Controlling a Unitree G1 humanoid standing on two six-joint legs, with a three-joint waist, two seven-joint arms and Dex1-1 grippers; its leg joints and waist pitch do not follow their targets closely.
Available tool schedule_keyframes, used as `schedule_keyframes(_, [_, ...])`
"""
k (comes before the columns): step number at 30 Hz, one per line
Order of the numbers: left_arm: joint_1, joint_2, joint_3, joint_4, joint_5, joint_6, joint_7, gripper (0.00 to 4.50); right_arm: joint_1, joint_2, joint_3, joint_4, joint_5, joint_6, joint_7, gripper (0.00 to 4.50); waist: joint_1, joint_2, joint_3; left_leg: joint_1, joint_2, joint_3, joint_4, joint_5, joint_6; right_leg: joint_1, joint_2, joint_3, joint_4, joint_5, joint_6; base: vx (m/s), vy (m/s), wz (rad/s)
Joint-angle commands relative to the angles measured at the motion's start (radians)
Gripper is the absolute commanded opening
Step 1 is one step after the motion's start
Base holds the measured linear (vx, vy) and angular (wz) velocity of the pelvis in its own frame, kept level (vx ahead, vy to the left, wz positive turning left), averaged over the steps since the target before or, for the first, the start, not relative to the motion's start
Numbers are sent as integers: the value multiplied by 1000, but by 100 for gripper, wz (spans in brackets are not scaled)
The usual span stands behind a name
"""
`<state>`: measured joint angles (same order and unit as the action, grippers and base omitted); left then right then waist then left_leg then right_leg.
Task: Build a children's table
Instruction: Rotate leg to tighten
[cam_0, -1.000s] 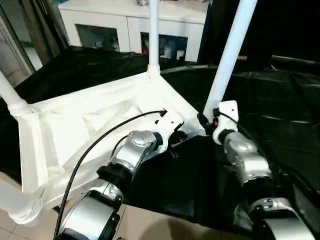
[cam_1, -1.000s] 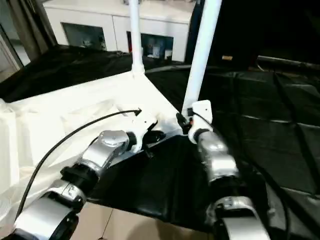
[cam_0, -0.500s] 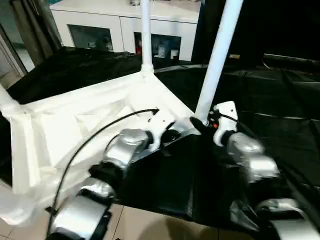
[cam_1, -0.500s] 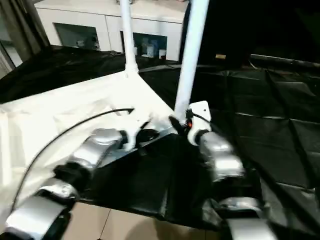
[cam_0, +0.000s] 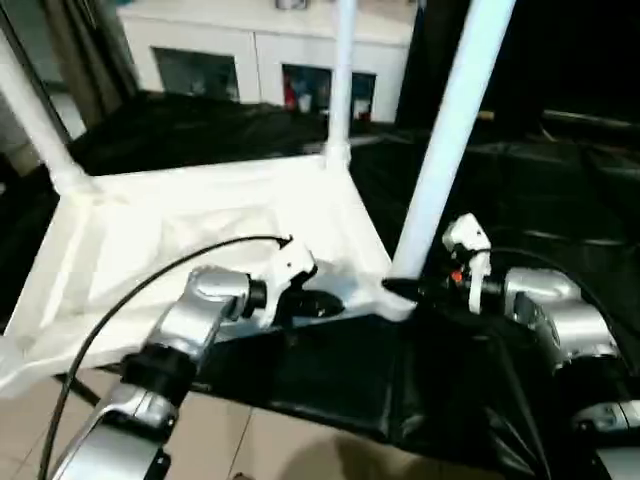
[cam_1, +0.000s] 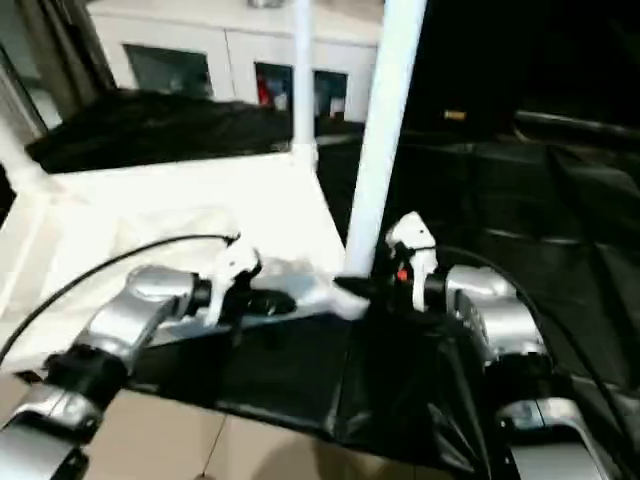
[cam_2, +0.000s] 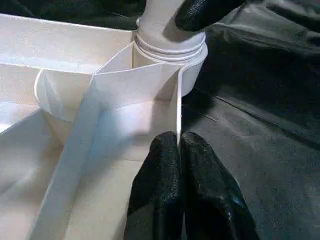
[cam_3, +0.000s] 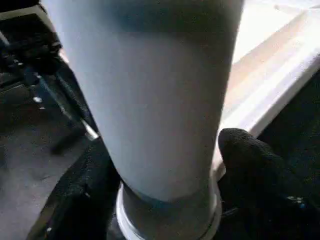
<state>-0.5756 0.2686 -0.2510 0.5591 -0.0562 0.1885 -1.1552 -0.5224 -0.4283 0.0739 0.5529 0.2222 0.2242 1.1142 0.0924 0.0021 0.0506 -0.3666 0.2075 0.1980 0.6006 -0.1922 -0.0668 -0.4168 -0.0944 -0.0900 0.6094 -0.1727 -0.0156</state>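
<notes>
The children's table lies upside down on black cloth, its white ribbed tabletop (cam_0: 180, 230) facing up. Three white legs stand in corner sockets: one at the far corner (cam_0: 343, 80), one at the left (cam_0: 35, 120), and one at the near right corner (cam_0: 450, 140). My left gripper (cam_2: 179, 142) is shut on the tabletop's thin rim beside the near right socket (cam_2: 170, 47). My right gripper (cam_0: 400, 290) reaches in from the right and is shut on the base of the near right leg (cam_3: 160, 90), one black finger (cam_3: 255, 170) on each side.
A white cabinet with glass doors (cam_0: 250, 60) stands behind the table. Black cloth (cam_0: 560, 200) covers the ground to the right and in front. Pale floor tiles (cam_0: 270, 440) show at the near edge. A black cable (cam_0: 150, 290) arcs over my left forearm.
The table has shifted and turned. My right forearm has swung out to the right and now reaches the leg's base sideways. The left gripper stays on the rim.
</notes>
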Motion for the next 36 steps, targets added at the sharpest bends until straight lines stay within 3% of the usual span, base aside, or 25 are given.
schedule_keyframes(1, [6, -16, 1, -49, -72, -7, -51, 0, 2, -17, 4, -22, 8, 17, 19, 285, 0, -21, -66, 7, 28, -9, -66, -150, 73, 60, -55, 48, -71, -246, -209, 0, 0, 0])
schedule_keyframes(9, [11, -11, 10, -70, -71, 16, -53, 0, 22, -22, 23, -35, 3, 34, 56, 219, 0, -20, -69, 7, 27, -9, -63, -116, 81, 60, -53, 49, -67, -207, -213, 0, 0, 0])
schedule_keyframes(12, [-29, -48, 37, 8, -28, -10, 79, 0, 7, 10, -8, 44, -45, -18, -111, 209, -3, -22, -66, 6, 25, -8, -64, -126, 75, 58, -53, 49, -71, -228, -208, 0, 0, 0])
schedule_keyframes(15, [-82, -84, 55, 102, 24, -34, 235, 0, -24, 51, -53, 134, -84, -37, -337, 199, -9, -21, -66, 11, 19, -10, -66, -152, 36, 57, -54, 47, -82, -310, -180, 0, 0, 0])
schedule_keyframes(17, [-110, -105, 65, 149, 44, -40, 316, 0, -34, 77, -81, 161, -91, -30, -449, 198, -10, -23, -68, 12, 18, -11, -66, -142, 30, 58, -53, 48, -82, -293, -170, 0, 0, 0])
schedule_keyframes(18, [-125, -118, 71, 168, 50, -36, 361, 0, -33, 96, -98, 161, -84, -20, -491, 198, -10, -26, -70, 6, 17, -11, -64, -132, 34, 63, -53, 48, -77, -277, -171, 0, 0, 0])
schedule_keyframes(20, [-162, -157, 82, 214, 64, -20, 468, 0, -29, 155, -133, 159, -84, -4, -638, 195, -11, -19, -70, 7, 15, -9, -63, -113, 44, 58, -50, 50, -77, -237, -173, 0, 0, 0])
schedule_keyframes(23, [-198, -193, 86, 266, 80, -21, 565, 0, -28, 210, -143, 162, -95, -16, -748, 194, -8, -17, -73, 5, 16, -11, -63, -96, 48, 63, -50, 49, -70, -189, -187, 0, 0, 0])
schedule_keyframes(25, [-222, -229, 69, 307, 95, -55, 597, 0, -41, 275, -163, 175, -83, -25, -860, 194, -8, -13, -72, 8, 15, -10, -64, -105, 53, 59, -49, 49, -74, -183, -192, 0, 0, 0])
schedule_keyframes(29, [-216, -248, 52, 306, 91, -66, 559, 0, -36, 305, -113, 148, -96, -49, -803, 194, -9, -12, -72, 10, 19, -11, -67, -131, 50, 63, -51, 48, -73, -177, -198, 0, 0, 0])
schedule_keyframes(31, [-215, -246, 47, 310, 88, -73, 551, 0, -33, 310, -113, 134, -91, -58, -786, 194, -9, -15, -72, 8, 17, -11, -66, -130, 56, 65, -52, 49, -72, -162, -203, 0, 0, 0])
schedule_keyframes(33, [-211, -237, 42, 318, 83, -84, 534, 0, -37, 296, -120, 123, -74, -81, -747, 249, -9, -19, -71, 8, 18, -10, -67, -132, 61, 65, -53, 49, -73, -171, -201, 0, 0, 0])
schedule_keyframes(36, [-209, -233, 42, 320, 82, -87, 520, 0, -43, 283, -124, 125, -68, -82, -725, 272, -8, -17, -70, 6, 19, -11, -67, -133, 71, 66, -54, 49, -72, -174, -203, 0, 0, 0])
